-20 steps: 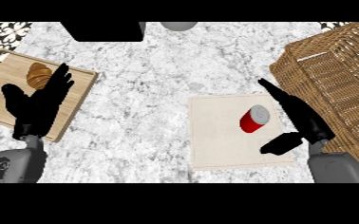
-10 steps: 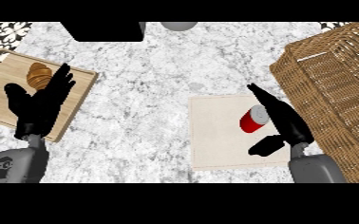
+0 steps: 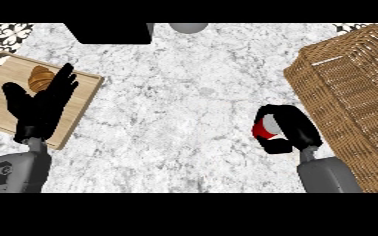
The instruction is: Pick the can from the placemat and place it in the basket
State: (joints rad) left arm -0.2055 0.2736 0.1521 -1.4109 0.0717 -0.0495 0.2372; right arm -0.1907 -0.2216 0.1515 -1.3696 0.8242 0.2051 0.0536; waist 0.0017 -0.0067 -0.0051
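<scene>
Red and silver show between the curled fingers of my right hand (image 3: 289,129): the can (image 3: 264,128) is wrapped there, just left of the wicker basket (image 3: 341,85). I judge the wall the main risk: swing across too low and the can strikes the rim. My left hand (image 3: 40,105) rests open over the cutting board (image 3: 83,87), beside a croissant (image 3: 41,76).

The red can (image 3: 266,128) with its grey top sat wrapped in my right hand (image 3: 291,129), just left of the tall wicker basket (image 3: 341,92) on the bench.
</scene>
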